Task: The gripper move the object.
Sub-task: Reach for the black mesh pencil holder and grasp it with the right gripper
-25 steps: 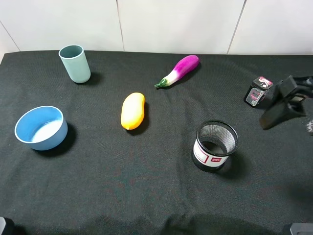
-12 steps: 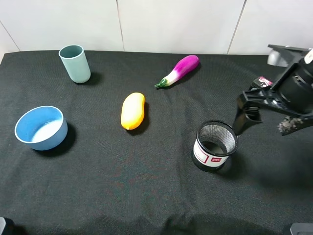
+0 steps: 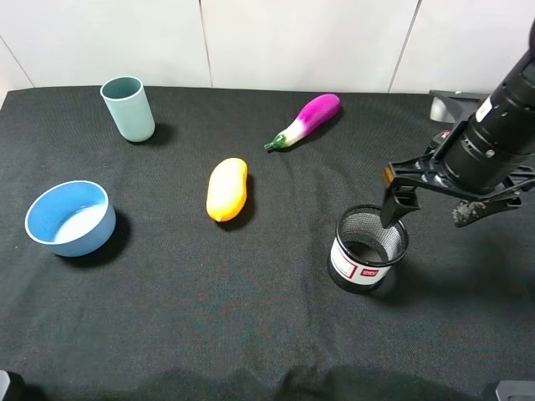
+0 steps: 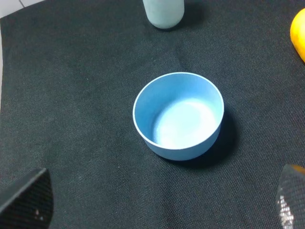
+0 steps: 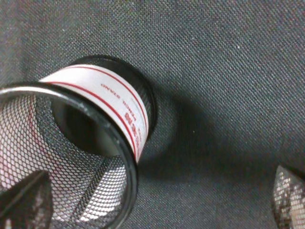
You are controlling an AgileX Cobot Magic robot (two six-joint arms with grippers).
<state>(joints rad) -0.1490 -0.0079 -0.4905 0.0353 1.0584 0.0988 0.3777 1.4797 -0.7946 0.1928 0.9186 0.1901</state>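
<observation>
Lab-style robot test bench, black cloth-covered table (image 3: 251,334), plain white panelled wall (image 3: 292,42), plastic-looking eggplant (image 3: 305,119)

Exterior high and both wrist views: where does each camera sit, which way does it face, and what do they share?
Exterior high: mounted above, looking down on the black table; shows the right pincer at the pen cup.
Left wrist: behind the left pincer, spread tips showing, facing down at the blue bowl.
Right wrist: behind the right pincer, spread tips showing, facing down onto the pen cup.
Shared: the exterior view also shows bowl and cup.
</observation>
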